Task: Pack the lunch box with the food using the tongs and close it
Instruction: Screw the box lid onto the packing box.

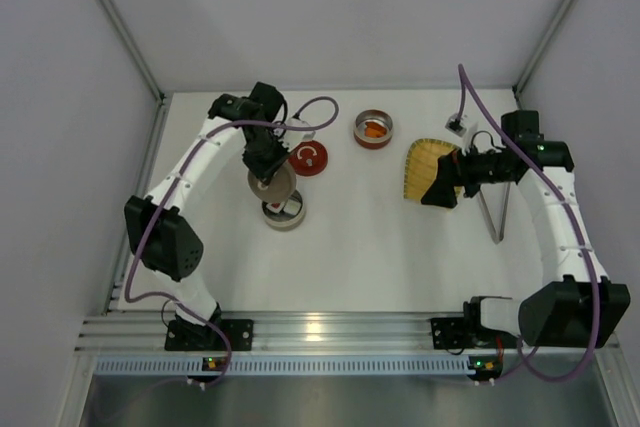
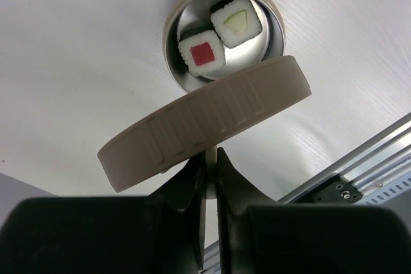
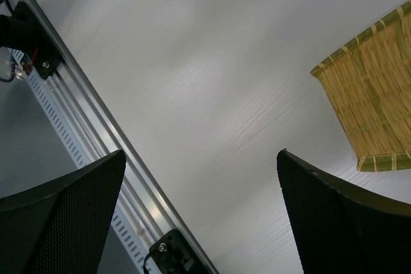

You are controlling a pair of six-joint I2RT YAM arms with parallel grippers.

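My left gripper [image 2: 210,163] is shut on the small tab of a beige round lid [image 2: 205,123]. It holds the lid tilted just above the open lunch box tin [image 2: 173,11]. Two white-and-black food pieces lie in the tin, one with a red centre [image 2: 202,56] and one with a green centre [image 2: 236,20]. From above, the lid [image 1: 272,185] partly covers that tin [image 1: 287,214]. A second tin [image 1: 373,129] at the back holds orange food. The tongs [image 1: 499,232] lie on the table at the right. My right gripper [image 1: 445,187] hangs open and holds nothing, over the near edge of the mat.
A red lid [image 1: 310,157] with a white handle lies right of the left gripper. A yellow woven mat [image 1: 430,167] [image 3: 376,104] sits at centre right. The aluminium rail [image 3: 96,133] runs along the near table edge. White walls enclose the table.
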